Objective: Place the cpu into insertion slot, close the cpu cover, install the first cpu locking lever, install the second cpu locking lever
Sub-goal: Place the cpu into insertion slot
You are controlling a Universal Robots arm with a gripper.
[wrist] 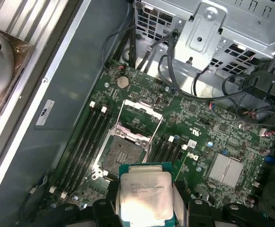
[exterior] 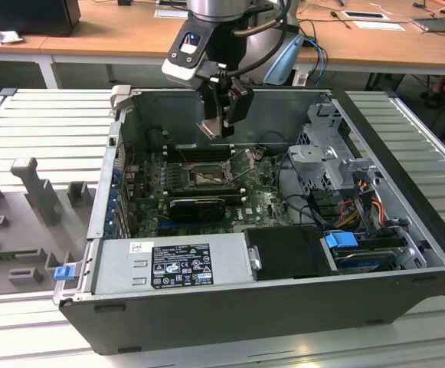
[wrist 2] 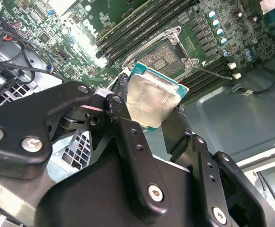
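My gripper [exterior: 220, 121] hangs inside the open computer case, shut on the cpu [exterior: 210, 127]. The cpu's silvery face [wrist: 144, 194] sits between the black fingers [wrist: 102, 209], and the second wrist view also shows the cpu [wrist 2: 151, 101] edge-held. Below it on the green motherboard lies the insertion slot [exterior: 206, 178], its dark frame and contact field [wrist: 123, 156] bare. The cpu hovers above and just beside the insertion slot [wrist 2: 168, 56], not touching. The cpu cover [wrist: 138, 118] stands swung up and open to the right of the socket in the exterior view, with thin wire levers beside it.
A grey power supply [exterior: 176, 261] fills the case's near side. A metal drive cage [exterior: 329, 153] with cables stands at the exterior view's right. Memory slots [wrist: 83, 146] flank the socket, a black card [exterior: 195, 205] lies nearby, and a heatsink [wrist: 227, 168] sits on the board.
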